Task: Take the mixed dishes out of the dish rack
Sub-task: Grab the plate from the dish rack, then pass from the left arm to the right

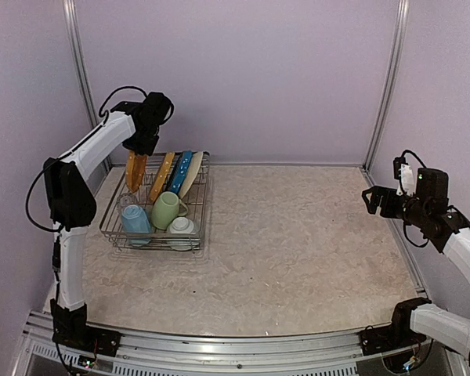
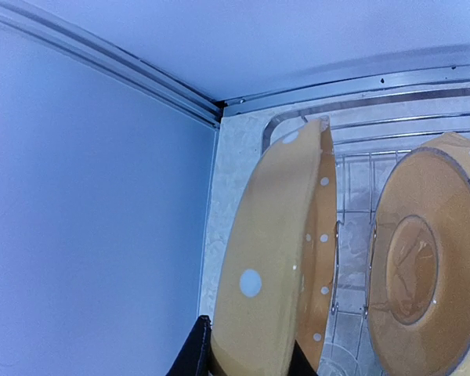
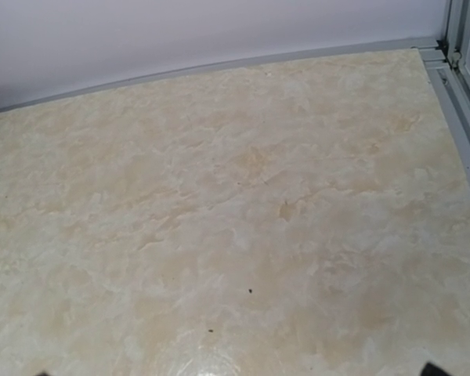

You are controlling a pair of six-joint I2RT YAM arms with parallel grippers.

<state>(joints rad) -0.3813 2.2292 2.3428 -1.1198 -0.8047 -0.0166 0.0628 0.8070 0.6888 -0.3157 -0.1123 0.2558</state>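
Note:
The dish rack [image 1: 206, 205] stands at the table's far left. My left gripper [image 1: 139, 153] is shut on the top edge of a yellow white-dotted plate [image 1: 135, 172] that is being lifted out of the rack's far-left corner. In the left wrist view its black fingers [image 2: 194, 356] pinch that plate [image 2: 270, 258], and the second yellow plate [image 2: 423, 266] stands beside it. A blue plate [image 1: 179, 172] and a cream plate [image 1: 192, 172] lean to the right. In front sit a green mug [image 1: 166, 209], a light blue cup [image 1: 135, 220], a white cup [image 1: 181, 227] and a clear glass [image 1: 128, 201]. My right gripper [image 1: 374, 200] hangs open at the far right.
Purple walls and metal frame posts [image 1: 78, 70] close in the table on three sides. The left wall stands close beside the rack. The right wrist view holds only marbled tabletop [image 3: 235, 196] and the back wall's rail [image 3: 219, 64].

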